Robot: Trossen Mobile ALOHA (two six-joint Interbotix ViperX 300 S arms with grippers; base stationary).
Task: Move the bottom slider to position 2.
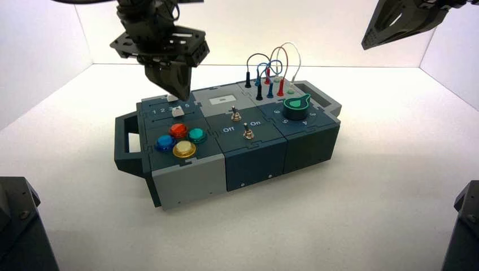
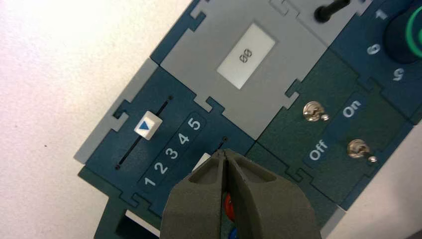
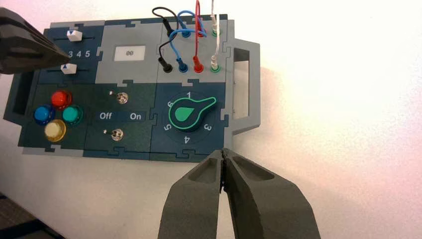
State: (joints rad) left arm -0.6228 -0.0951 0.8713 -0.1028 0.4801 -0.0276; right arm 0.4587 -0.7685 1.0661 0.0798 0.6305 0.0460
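Here's the bottom slider, a white knob on the lower track of the box's left-hand panel, sitting beside the 3. Position 2 is printed white on dark blue, between the two tracks. And the left gripper is right over this panel, fingers closed, tips pointing down and covering part of the slider in its wrist view. On the upper track, there's the top slider, white with a blue triangle. Just below the panel in the high view sit the four buttons: red, blue, green and yellow. Over to the right, the display reads 00, two switches are mounted by Off and On, and the green dial has its handle aimed between 1 and 3. Wires loop behind it. The right gripper hangs over the table, right of the box, fingers closed.
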